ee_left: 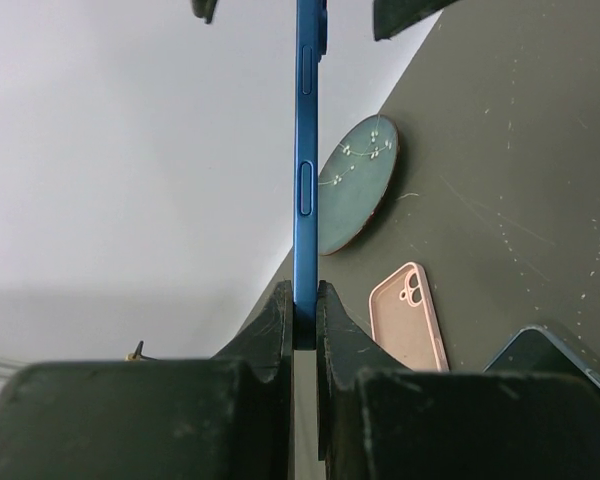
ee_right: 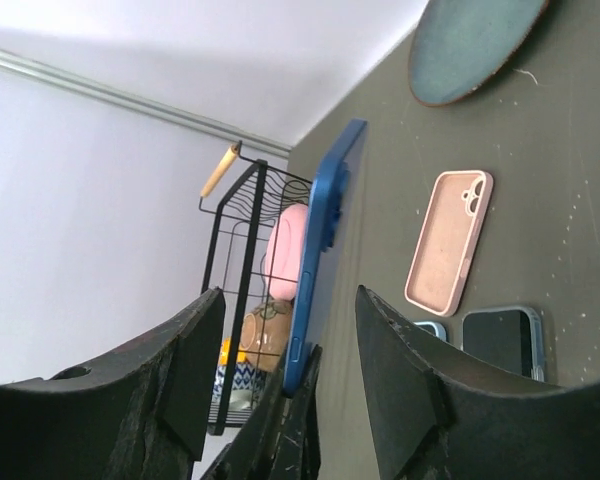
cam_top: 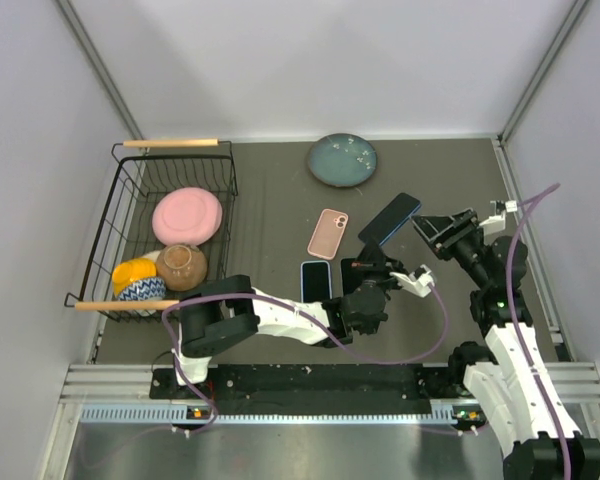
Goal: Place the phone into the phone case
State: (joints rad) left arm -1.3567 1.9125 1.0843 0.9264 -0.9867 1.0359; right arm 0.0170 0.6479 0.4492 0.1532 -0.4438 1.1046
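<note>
The blue phone (cam_top: 390, 220) is raised off the table, edge-on in the left wrist view (ee_left: 306, 150). My left gripper (cam_top: 373, 264) (ee_left: 305, 300) is shut on its lower end. My right gripper (cam_top: 428, 228) (ee_right: 290, 295) is open, its jaws standing on either side of the phone's (ee_right: 320, 240) upper end without touching it. Its fingertips (ee_left: 410, 15) show at the top of the left wrist view. The pink phone case (cam_top: 328, 233) (ee_left: 410, 315) (ee_right: 448, 240) lies flat on the table, hollow side up, just left of the raised phone.
A teal plate (cam_top: 342, 160) (ee_left: 358, 185) (ee_right: 475, 45) sits at the back. A black wire basket (cam_top: 130, 190) at the left holds a pink plate and bowls. A second, blue-rimmed device (cam_top: 316, 280) (ee_right: 500, 340) lies flat near the left gripper.
</note>
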